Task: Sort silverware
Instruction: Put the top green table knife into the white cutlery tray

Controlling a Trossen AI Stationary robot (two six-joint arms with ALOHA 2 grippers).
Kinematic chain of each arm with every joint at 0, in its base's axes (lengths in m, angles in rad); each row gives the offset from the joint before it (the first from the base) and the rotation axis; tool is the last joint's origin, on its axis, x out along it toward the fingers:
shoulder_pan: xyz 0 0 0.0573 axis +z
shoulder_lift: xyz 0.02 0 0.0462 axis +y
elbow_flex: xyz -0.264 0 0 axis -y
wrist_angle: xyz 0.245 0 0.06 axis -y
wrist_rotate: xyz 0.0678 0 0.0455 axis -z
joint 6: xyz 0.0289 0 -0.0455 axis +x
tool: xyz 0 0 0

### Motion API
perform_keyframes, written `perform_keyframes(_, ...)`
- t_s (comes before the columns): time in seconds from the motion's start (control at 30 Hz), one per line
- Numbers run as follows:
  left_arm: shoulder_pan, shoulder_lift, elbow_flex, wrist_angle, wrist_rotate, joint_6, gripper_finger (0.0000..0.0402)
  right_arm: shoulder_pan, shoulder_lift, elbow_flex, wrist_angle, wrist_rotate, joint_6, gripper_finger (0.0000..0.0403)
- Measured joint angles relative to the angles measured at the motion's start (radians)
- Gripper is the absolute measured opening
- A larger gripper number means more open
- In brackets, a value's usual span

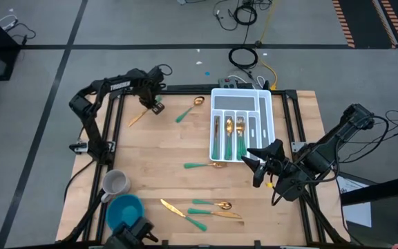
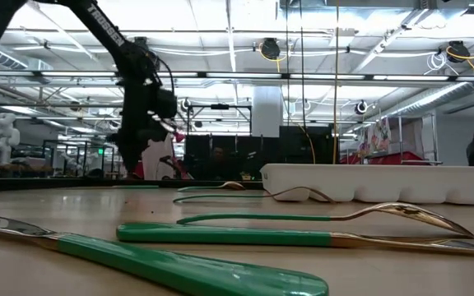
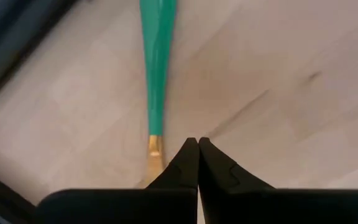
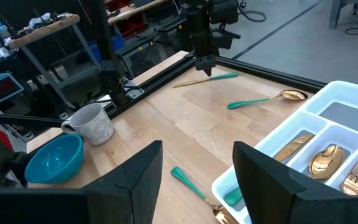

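Lying at the far left corner of the table, the knife (image 1: 138, 116) with the teal handle is what your left gripper (image 1: 156, 107) is working on: its fingers are pressed fully together at the gold end of that piece, and the left wrist view shows the blade running in under the closed tips, so you cannot tell whether it is truly pinched or only touched. Beyond it, a spoon (image 1: 189, 108) lies loose beside the white tray (image 1: 267, 114), another piece (image 1: 204, 164) rests just in front of the tray, and a cluster of three or four pieces (image 1: 202, 209) waits near the front edge. Several pieces already sit in the tray's compartments, so you are, by my judgement, roughly half done, with about six left to place. Your right gripper (image 1: 262, 164) hangs just off the tray's near right corner, jaws partly open and empty. A grey mug (image 1: 115, 184) and a blue bowl (image 1: 124, 209) stand at the front left. The lettering on the left arm reads "TROSSEN".
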Motion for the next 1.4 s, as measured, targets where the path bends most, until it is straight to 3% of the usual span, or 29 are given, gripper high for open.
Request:
perform_keyframes(0.13,-0.062,-0.061,0.002,0.039,0.000,-0.050,0.0009,-0.010,0.000,0.000,-0.001,0.002,0.000,0.0190)
perform_keyframes(0.23,-0.117,-0.076,0.002,0.083,0.000,-0.042,0.0038,-0.030,0.000,0.000,-0.021,0.004,0.001,0.0195)
perform_keyframes(0.4,-0.162,-0.060,0.003,0.224,-0.035,-0.068,0.0114,-0.065,0.000,0.000,-0.030,-0.006,0.003,0.0211)
perform_keyframes(0.53,-0.163,-0.032,0.003,0.251,-0.059,-0.133,0.0186,-0.095,0.000,0.000,-0.028,-0.095,0.004,0.0220)
perform_keyframes(0.73,-0.162,-0.025,0.003,0.162,-0.257,-0.259,0.0257,-0.139,0.000,0.000,-0.027,-0.196,0.003,0.0220)
perform_keyframes(0.87,-0.132,-0.025,0.003,0.047,-0.276,-0.353,0.0268,-0.156,0.000,0.000,-0.028,-0.211,-0.018,0.0220)
perform_keyframes(1.03,-0.099,-0.033,0.003,-0.054,-0.324,-0.417,0.0226,-0.159,0.000,0.000,-0.029,-0.211,-0.038,0.0215)
perform_keyframes(1.13,-0.095,-0.065,0.003,-0.065,-0.386,-0.416,0.0154,-0.158,0.000,0.000,-0.029,-0.211,-0.041,0.0210)
perform_keyframes(1.27,-0.089,-0.080,0.003,-0.072,-0.472,-0.370,0.0029,-0.158,0.000,0.000,-0.029,-0.214,-0.045,0.0204)
perform_keyframes(1.4,-0.068,-0.080,-0.011,-0.071,-0.458,-0.338,0.0006,-0.158,0.000,0.000,-0.030,-0.238,-0.046,0.0203)
